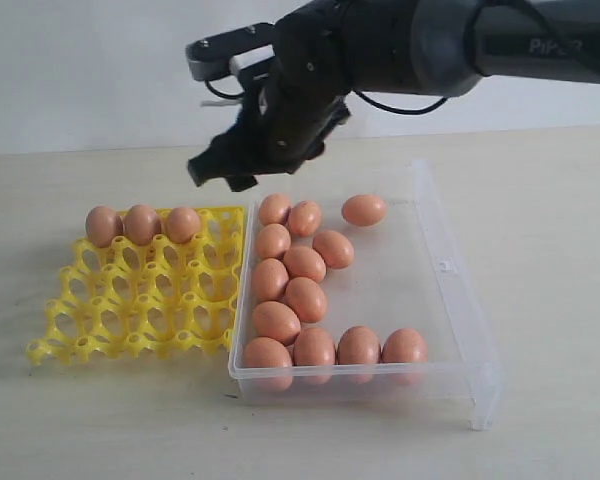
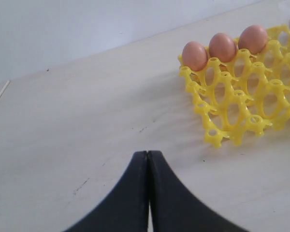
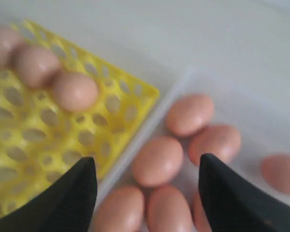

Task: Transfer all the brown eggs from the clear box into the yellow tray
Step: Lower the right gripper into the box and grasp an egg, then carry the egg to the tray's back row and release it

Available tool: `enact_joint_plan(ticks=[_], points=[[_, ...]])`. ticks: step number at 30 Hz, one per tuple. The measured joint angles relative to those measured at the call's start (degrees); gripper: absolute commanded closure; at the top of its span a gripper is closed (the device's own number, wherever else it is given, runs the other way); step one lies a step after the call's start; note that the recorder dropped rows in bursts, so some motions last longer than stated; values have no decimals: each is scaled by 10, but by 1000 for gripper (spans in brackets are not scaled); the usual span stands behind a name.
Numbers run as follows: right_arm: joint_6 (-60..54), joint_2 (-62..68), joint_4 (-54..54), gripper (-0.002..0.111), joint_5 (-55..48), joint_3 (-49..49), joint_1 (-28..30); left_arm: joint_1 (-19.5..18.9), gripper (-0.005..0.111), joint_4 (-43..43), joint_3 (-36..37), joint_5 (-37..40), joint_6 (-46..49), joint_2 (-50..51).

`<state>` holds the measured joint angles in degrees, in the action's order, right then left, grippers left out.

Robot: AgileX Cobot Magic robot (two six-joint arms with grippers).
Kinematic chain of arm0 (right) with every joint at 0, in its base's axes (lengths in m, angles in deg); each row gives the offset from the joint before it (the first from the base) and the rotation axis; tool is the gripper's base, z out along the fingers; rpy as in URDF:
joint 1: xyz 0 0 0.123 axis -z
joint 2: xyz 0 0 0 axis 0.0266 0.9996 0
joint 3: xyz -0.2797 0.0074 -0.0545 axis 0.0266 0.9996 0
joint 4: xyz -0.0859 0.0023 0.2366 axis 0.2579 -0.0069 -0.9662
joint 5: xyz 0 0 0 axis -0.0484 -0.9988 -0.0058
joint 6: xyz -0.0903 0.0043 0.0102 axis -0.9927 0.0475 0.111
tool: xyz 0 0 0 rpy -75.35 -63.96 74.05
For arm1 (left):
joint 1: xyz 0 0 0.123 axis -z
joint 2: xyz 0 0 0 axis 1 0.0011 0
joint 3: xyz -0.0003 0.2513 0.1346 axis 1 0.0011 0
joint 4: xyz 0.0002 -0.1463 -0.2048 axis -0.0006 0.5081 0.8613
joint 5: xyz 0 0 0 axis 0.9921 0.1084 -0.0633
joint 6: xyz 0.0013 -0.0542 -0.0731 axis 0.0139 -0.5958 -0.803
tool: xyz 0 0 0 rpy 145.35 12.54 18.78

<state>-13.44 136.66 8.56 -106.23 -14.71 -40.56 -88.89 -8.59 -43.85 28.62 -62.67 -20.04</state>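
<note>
Orange-brown shells fill the clear box (image 1: 450, 270): thirteen brown eggs (image 1: 305, 299) lie in it, crowded along its left and near walls, with one apart by the far wall. Three more sit in the far row of the yellow tray (image 1: 130, 310), which lies just beside the box's left wall on the pale table (image 1: 550, 200). The right gripper (image 1: 220, 175) hangs above the box's far left corner, its jaws spread wide and empty. The left gripper (image 2: 147, 159) is over bare table near the tray, jaws pressed together.

Three brown eggs (image 1: 141, 224) on yellow tray (image 1: 130, 312); clear box (image 1: 400, 288), perhaps thirteen
</note>
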Motion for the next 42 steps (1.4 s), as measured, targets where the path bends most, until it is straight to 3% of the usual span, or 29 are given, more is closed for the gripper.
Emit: enact_joint_plan(ticks=[3,6,42], points=[[8,2,9,49,-92,0,20,0,107,0,0,0,0,0],[8,13,23,49,-119,1,30,0,107,0,0,0,0,0],[-25,116,72,49,-68,1,59,0,107,0,0,0,0,0]])
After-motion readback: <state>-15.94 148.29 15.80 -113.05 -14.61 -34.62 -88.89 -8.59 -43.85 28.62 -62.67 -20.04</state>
